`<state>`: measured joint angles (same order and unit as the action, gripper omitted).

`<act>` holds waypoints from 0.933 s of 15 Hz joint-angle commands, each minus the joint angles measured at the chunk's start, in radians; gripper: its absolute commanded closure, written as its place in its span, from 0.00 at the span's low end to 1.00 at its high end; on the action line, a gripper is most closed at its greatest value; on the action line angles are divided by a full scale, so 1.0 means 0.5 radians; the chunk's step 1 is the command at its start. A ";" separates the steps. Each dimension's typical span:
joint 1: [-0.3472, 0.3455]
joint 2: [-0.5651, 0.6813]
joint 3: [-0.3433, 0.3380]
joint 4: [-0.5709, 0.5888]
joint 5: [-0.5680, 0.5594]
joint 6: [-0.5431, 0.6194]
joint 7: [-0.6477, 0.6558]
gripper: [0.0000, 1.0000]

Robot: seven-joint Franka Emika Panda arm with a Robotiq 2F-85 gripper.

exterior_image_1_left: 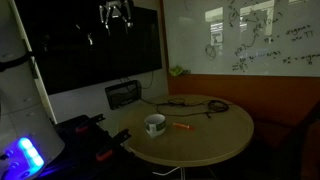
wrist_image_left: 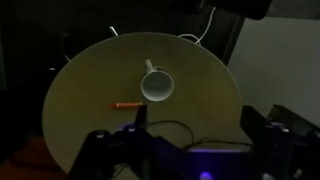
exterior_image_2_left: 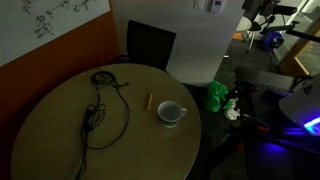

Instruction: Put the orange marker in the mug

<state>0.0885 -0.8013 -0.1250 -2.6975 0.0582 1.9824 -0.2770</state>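
The white mug (exterior_image_1_left: 154, 125) stands upright on the round wooden table (exterior_image_1_left: 215, 140). The orange marker (exterior_image_1_left: 182, 126) lies flat on the table a short way beside the mug. Both show in an exterior view, mug (exterior_image_2_left: 172, 112) and marker (exterior_image_2_left: 150, 102), and in the wrist view, mug (wrist_image_left: 157, 86) and marker (wrist_image_left: 125, 105). My gripper (exterior_image_1_left: 116, 15) hangs high above the table, far from both. In the wrist view its fingers (wrist_image_left: 197, 125) are wide apart and empty.
A black coiled cable (exterior_image_2_left: 100, 105) (exterior_image_1_left: 197, 103) lies across the table beyond the marker. A whiteboard (exterior_image_1_left: 250, 40) and a dark screen (exterior_image_1_left: 90, 45) stand behind. A black chair (exterior_image_2_left: 150, 45), a green object (exterior_image_2_left: 216, 96) and blue-lit equipment (exterior_image_1_left: 28, 153) sit off the table.
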 commanded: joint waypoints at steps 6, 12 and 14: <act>-0.017 0.002 0.016 0.005 0.012 -0.006 -0.010 0.00; -0.148 0.339 0.166 0.011 0.011 0.519 0.478 0.00; -0.207 0.601 0.216 0.060 -0.002 0.790 0.667 0.00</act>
<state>0.0362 -0.6609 -0.0643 -2.7127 0.0582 2.2485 -0.0627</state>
